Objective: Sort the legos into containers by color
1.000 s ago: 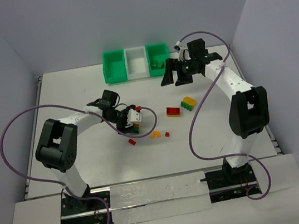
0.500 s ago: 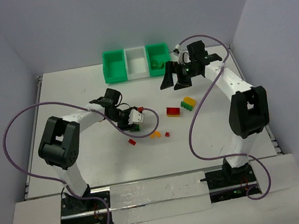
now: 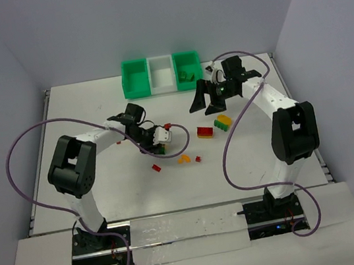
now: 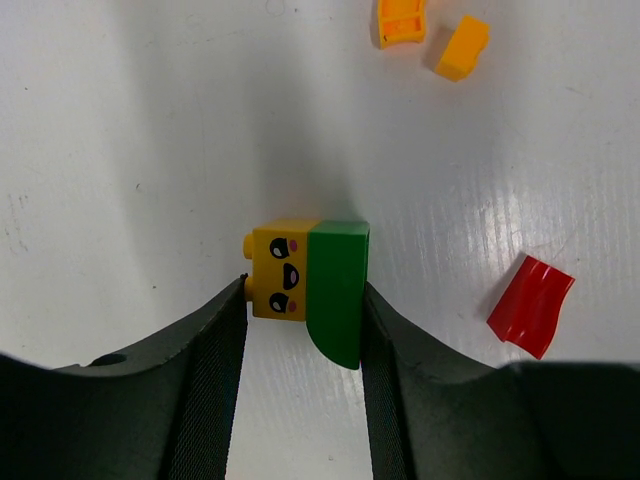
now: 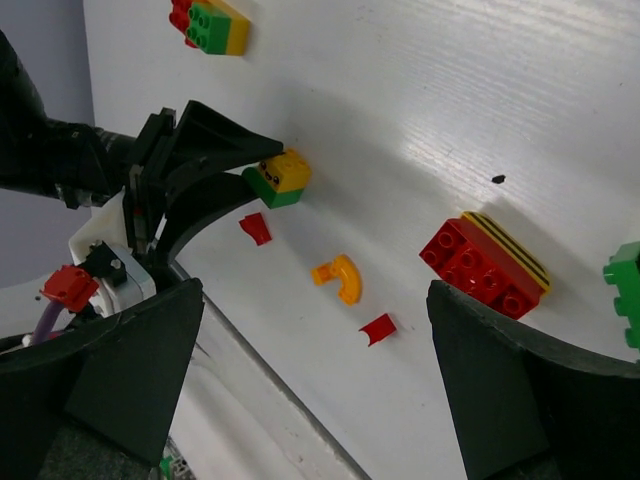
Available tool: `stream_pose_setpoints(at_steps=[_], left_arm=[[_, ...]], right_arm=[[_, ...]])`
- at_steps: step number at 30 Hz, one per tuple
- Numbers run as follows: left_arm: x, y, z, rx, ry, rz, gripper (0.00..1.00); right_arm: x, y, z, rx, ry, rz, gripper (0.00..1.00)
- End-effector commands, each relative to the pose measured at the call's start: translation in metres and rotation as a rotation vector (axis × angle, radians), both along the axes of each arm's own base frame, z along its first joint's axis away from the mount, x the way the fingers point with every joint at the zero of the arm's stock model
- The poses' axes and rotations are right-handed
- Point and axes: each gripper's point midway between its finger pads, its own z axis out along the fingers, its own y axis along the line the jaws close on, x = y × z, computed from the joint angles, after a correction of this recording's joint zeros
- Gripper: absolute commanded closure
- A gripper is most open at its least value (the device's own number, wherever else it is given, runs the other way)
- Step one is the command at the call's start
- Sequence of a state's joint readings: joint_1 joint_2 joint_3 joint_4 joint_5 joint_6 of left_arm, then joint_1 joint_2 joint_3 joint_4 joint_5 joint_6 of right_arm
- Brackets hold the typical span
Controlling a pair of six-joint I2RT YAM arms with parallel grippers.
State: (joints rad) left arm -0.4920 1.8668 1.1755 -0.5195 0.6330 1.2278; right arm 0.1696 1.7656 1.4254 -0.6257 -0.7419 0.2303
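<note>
From above, the left gripper [image 3: 158,146] sits low on the table [image 3: 81,113], and its own wrist hides what it holds. The left wrist view settles this: the jaws are clenched against both sides of a yellow-and-green brick [image 4: 310,285], whose yellow half has a printed face. A red sliver [image 4: 530,305] lies just beside it, with orange pieces [image 4: 400,20] farther off. The right wrist view shows the same brick [image 5: 280,177] from the side, resting on the table. Toward the middle lie an orange curved piece [image 3: 184,159] and a red-and-yellow brick [image 3: 204,132]. Only the overhead view takes in the containers [image 3: 137,90] at the far edge. The right gripper [image 3: 214,97] hangs spread wide, holding nothing.
</note>
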Motion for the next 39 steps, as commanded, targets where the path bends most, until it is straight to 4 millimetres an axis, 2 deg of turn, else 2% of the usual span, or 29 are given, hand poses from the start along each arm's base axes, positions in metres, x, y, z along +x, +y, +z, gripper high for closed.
stream_pose_setpoints(at_steps=[1,4,6,10,12,15,17,21,27,31,33,39], left_arm=[[0.013,-0.017,0.038,-0.083,-0.057,0.029,0.71],[0.019,-0.025,0.072,-0.157,-0.146,0.065,0.77],[0.014,-0.027,0.100,-0.201,-0.197,0.083,0.78],[0.000,-0.037,0.144,-0.288,-0.212,0.131,0.83],[-0.009,-0.039,0.156,-0.312,-0.227,0.140,0.85],[-0.023,-0.038,0.167,-0.335,-0.304,0.109,0.87],[-0.038,-0.041,0.170,-0.341,-0.346,0.058,0.88],[-0.052,-0.042,0.172,-0.332,-0.365,0.017,0.89],[-0.051,-0.051,0.187,-0.373,-0.374,0.033,0.92],[-0.051,-0.056,0.194,-0.388,-0.381,0.025,0.92],[-0.053,-0.057,0.195,-0.391,-0.387,0.016,0.92],[-0.061,-0.060,0.191,-0.386,-0.402,-0.016,0.92]], right_arm=[[-0.016,0.009,0.007,0.089,0.019,0.008,0.00],[-0.033,0.022,0.002,0.148,0.069,0.072,0.02],[-0.042,0.031,0.005,0.182,0.073,0.119,0.03],[-0.067,0.057,0.034,0.303,0.027,0.251,0.06],[-0.077,0.067,0.042,0.333,0.024,0.304,0.07],[-0.085,0.076,0.054,0.372,0.036,0.345,0.07],[-0.086,0.078,0.065,0.391,0.012,0.353,0.07],[-0.093,0.082,0.074,0.380,-0.028,0.378,0.08],[-0.113,0.091,0.049,0.284,0.002,0.433,0.12],[-0.114,0.096,0.038,0.272,0.041,0.438,0.15],[-0.113,0.098,0.038,0.273,0.051,0.434,0.16],[-0.106,0.103,0.043,0.294,0.054,0.433,0.30]])
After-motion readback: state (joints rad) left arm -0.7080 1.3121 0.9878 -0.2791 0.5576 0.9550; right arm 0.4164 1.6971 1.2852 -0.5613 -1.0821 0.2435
